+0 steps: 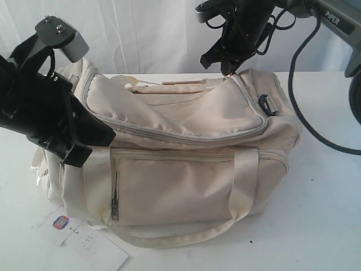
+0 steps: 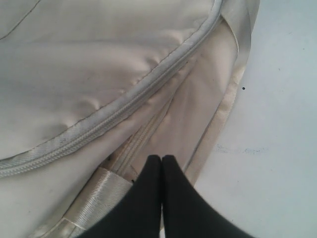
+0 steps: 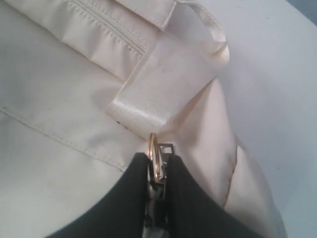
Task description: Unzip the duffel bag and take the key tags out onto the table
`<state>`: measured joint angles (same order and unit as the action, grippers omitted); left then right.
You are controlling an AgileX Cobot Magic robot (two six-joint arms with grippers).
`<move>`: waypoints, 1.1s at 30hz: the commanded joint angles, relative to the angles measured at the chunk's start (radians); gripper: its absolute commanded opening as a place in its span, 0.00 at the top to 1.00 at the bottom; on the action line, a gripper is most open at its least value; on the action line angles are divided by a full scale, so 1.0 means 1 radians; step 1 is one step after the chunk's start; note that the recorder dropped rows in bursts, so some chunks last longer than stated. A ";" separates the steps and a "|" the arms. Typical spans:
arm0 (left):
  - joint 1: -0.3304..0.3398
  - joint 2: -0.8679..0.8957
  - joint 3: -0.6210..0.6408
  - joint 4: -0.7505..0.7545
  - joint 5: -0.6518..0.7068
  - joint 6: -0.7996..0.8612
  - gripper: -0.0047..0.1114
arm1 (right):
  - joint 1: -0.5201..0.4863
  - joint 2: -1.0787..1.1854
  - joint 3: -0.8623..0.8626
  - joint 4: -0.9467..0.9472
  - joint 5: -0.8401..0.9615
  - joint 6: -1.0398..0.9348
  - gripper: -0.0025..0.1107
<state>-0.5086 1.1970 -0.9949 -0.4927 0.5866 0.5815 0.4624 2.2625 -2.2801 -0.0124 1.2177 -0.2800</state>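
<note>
- The white table [image 1: 327, 214] carries the whole scene; no key tags lie on it anywhere in the exterior view.
- The cream duffel bag [image 1: 186, 186] sits in the middle of the table, front pocket [image 1: 169, 192] facing the camera and its webbing handle [image 1: 242, 180] drooping down the front.
- The left gripper [image 2: 162, 163] hovers at the bag's left front corner, just beside the handle strap. Its jaws are pressed fully together and nothing shows between them.
- The right gripper [image 3: 157, 166] is down at the far right end of the bag's top. Its jaws are nearly closed and pinch a gold metal ring [image 3: 154, 151] that has a small metal tab beside it.
- The grey-trimmed top zipper [image 1: 186, 135] reads as closed along every stretch the exterior and left wrist views show. No dark lining is exposed.
- A white paper hang-tag [image 1: 84, 240] lies flat on the table at the bag's front left. It is not part of the job.
- The key tags are not visible in any view and are presumably inside the closed bag.
- Progress, as judged: very early. The ring looks like the zipper pull, so the grip for unzipping seems secured. The zip has yet to be run open, and the reaching in, lifting out and setting down of the tags all remain.
</note>
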 commanded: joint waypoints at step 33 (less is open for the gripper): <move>-0.005 -0.003 0.007 -0.016 0.020 -0.001 0.96 | -0.001 -0.195 0.217 -0.002 0.003 0.057 0.90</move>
<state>-0.5086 1.1970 -0.9949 -0.4927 0.5866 0.5815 0.4624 2.0997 -2.0898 -0.0124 1.2128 -0.2287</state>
